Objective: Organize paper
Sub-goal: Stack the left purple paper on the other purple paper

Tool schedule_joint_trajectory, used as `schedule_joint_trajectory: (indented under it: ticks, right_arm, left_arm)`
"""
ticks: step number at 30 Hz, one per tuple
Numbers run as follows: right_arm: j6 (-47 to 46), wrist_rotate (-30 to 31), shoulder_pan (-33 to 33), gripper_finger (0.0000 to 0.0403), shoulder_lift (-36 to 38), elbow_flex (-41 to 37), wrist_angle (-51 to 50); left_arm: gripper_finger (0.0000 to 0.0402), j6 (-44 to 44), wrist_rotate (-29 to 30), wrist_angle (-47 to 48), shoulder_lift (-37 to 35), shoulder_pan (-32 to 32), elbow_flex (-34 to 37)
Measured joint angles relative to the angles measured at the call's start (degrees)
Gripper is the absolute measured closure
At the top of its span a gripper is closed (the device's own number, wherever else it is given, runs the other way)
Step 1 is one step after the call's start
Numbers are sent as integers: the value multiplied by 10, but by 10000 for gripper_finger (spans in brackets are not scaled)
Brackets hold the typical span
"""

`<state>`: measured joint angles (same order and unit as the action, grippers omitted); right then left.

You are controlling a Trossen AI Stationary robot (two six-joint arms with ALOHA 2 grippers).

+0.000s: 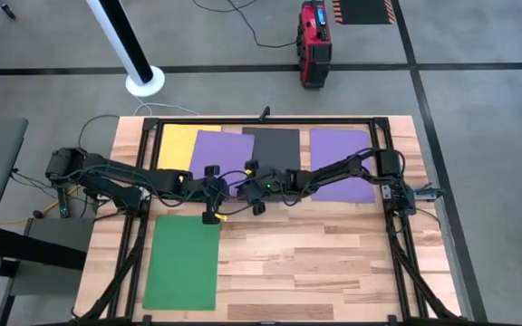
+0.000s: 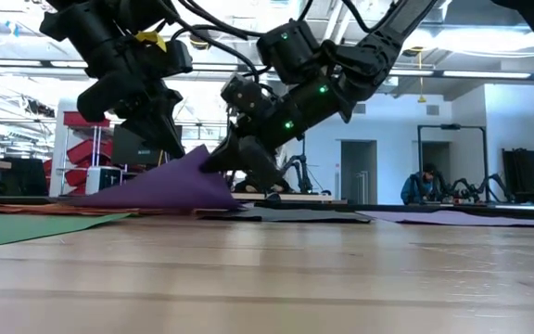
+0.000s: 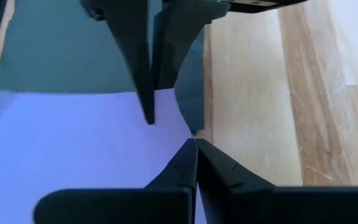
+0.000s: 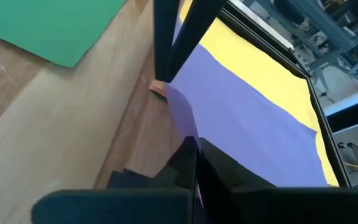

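Green paper [image 1: 182,263], yellow sheet [image 1: 176,145], purple sheets [image 1: 223,154], dark grey sheet [image 1: 273,145]

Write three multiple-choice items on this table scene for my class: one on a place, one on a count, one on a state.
1. Where does the green paper sheet lie? A on the table's left side, alone; B on the floor; C propped upright.
2. How many purple paper sheets show? A one; B two; C four.
3. The left purple sheet's corner is: A flat; B lifted; C torn off.
A: it lies alone, left. B: two show from above. B: left end effector and right end effector pinch it into a peak.
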<state>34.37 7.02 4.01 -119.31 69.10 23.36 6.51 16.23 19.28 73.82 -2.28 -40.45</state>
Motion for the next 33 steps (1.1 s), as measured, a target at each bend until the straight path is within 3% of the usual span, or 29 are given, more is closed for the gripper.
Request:
schedule_joint_trajectory:
  ticks: [15, 27, 33]
  right_arm:
    - [-14, 6, 2, 403, 0, 7, -1]
    - [-15, 6, 2, 403, 0, 7, 2]
    - [-14, 6, 2, 403, 0, 7, 7]
  left_arm:
    - [401, -48, 73, -29, -18, -2, 0]
    - [401, -54, 50, -111, -148, -3, 49]
    - [401, -66, 55, -170, -207, -3, 106]
